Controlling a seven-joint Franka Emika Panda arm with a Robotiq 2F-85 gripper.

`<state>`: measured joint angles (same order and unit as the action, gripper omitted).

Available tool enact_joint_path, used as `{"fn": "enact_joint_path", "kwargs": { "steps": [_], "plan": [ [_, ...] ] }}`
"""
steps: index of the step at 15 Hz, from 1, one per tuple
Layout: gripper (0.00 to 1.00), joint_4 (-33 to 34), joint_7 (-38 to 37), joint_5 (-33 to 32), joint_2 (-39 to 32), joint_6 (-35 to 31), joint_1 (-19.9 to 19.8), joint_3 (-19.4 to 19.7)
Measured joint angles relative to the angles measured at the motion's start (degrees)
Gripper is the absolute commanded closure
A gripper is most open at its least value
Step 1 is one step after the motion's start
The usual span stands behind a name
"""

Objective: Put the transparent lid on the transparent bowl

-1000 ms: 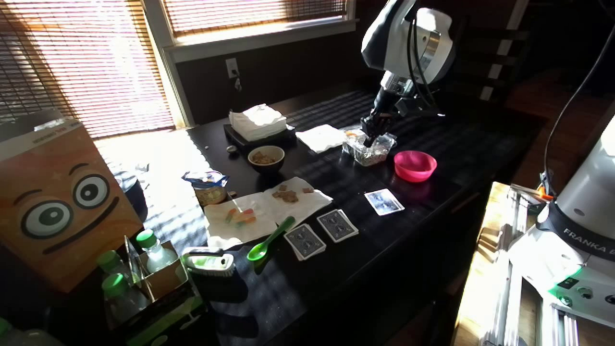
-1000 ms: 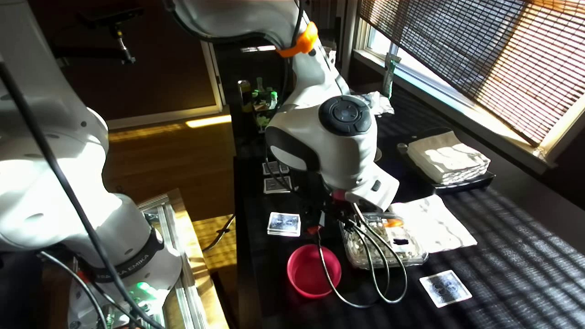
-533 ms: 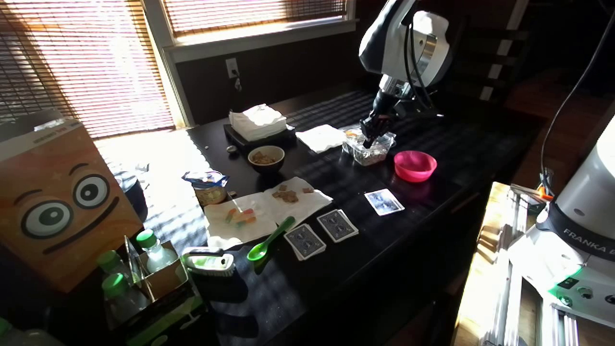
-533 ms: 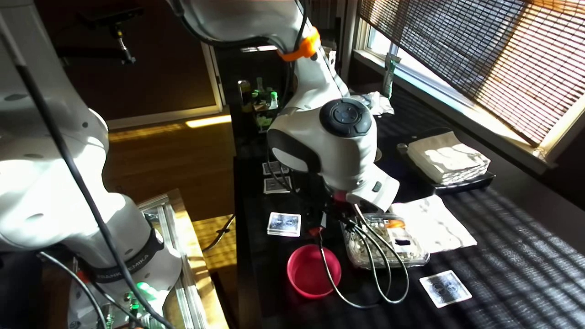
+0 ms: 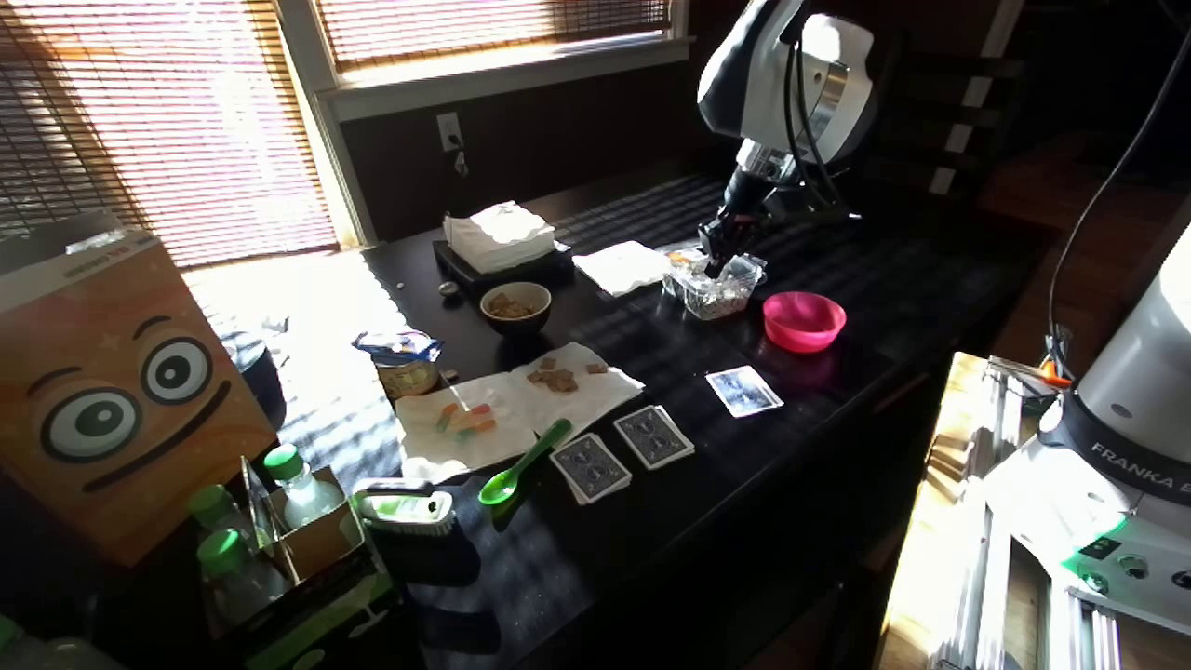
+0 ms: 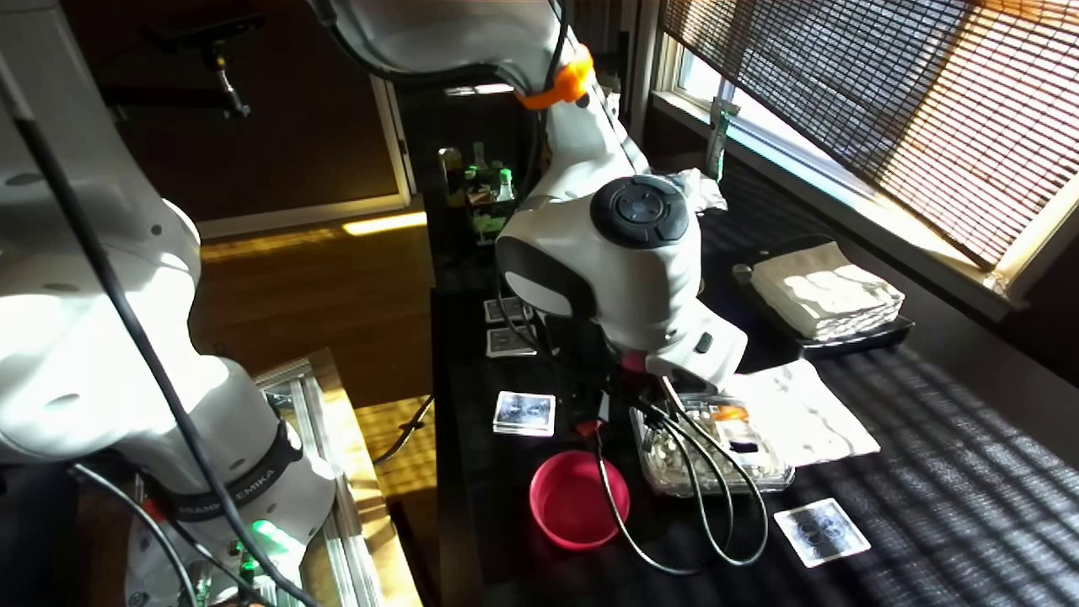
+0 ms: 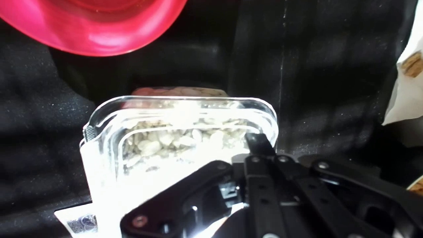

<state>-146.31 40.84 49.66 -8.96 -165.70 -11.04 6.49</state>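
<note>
The transparent bowl (image 5: 715, 303) stands on the dark table with pale pieces inside; it also shows in an exterior view (image 6: 662, 479). The transparent lid (image 7: 191, 103) lies over it in the wrist view, glinting strongly; the glare hides much of it and I cannot tell whether it is seated all round. The lid's edge also shows in both exterior views (image 5: 749, 268) (image 6: 763, 482). My gripper (image 5: 715, 270) is just above the lid, with its fingers together and nothing visible between them. In the wrist view, its fingertips (image 7: 260, 144) are over one rounded corner of the lid.
A pink bowl (image 5: 804, 323) stands close beside the container. A white sheet (image 6: 801, 413) lies on its other side. Playing cards (image 5: 744, 391), a napkin stack (image 5: 500, 237), a dark bowl with snacks (image 5: 515, 322) and a green spoon (image 5: 526, 462) lie around.
My gripper has shifted slightly sideways above the container over the last half second. The container, lid and pink bowl show no clear movement.
</note>
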Motion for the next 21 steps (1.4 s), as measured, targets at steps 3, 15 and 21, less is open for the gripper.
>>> {"fn": "enact_joint_path", "kwargs": {
  "steps": [3, 15, 21],
  "plan": [
    [1.0, 0.0, 0.0, -0.1, 0.3, -2.3, -0.1, 0.8],
    [1.0, 0.0, -1.7, -5.4, -3.6, -7.7, 0.3, 5.7],
    [1.0, 0.0, -2.6, -6.1, -3.8, -7.9, 1.3, 6.8]
  ]
}}
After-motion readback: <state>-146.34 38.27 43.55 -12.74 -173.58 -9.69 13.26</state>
